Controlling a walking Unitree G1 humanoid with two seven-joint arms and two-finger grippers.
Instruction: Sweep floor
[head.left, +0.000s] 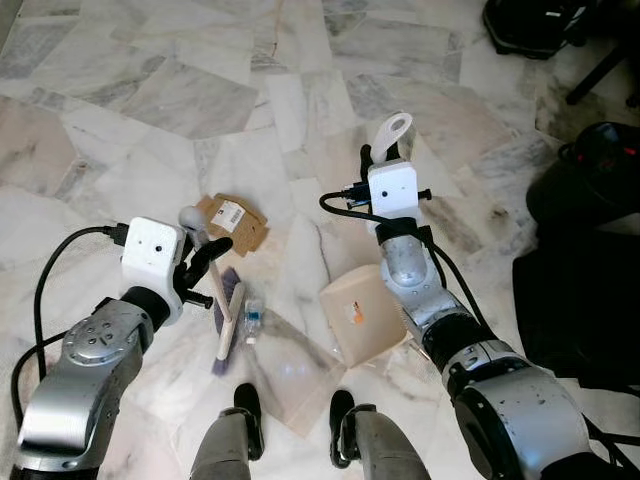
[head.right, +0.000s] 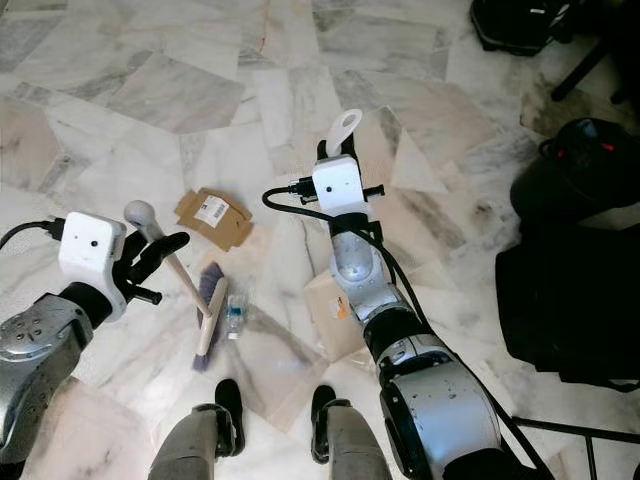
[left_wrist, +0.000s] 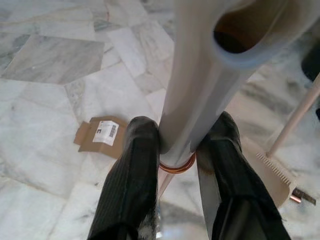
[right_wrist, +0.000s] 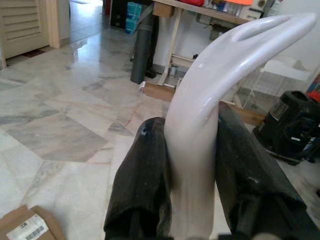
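My left gripper (head.left: 205, 262) is shut on the grey-tipped wooden handle of a hand brush (head.left: 228, 310), whose purple bristles rest on the marble floor. In the left wrist view the black fingers (left_wrist: 132, 170) clamp that grey handle end (left_wrist: 195, 100). My right gripper (head.left: 385, 158) is shut on the white looped handle (right_wrist: 200, 140) of a beige dustpan (head.left: 360, 315), which sits on the floor just right of the brush. A flat piece of cardboard with a label (head.left: 232, 222) lies beyond the brush. A small clear plastic bit (head.left: 252, 318) lies beside the bristles.
My two feet (head.left: 245, 405) stand just behind the brush and dustpan. Black bags and a dark machine (head.left: 590, 180) crowd the right side, with another black object (head.left: 530, 25) at the top right. Open marble floor stretches ahead and to the left.
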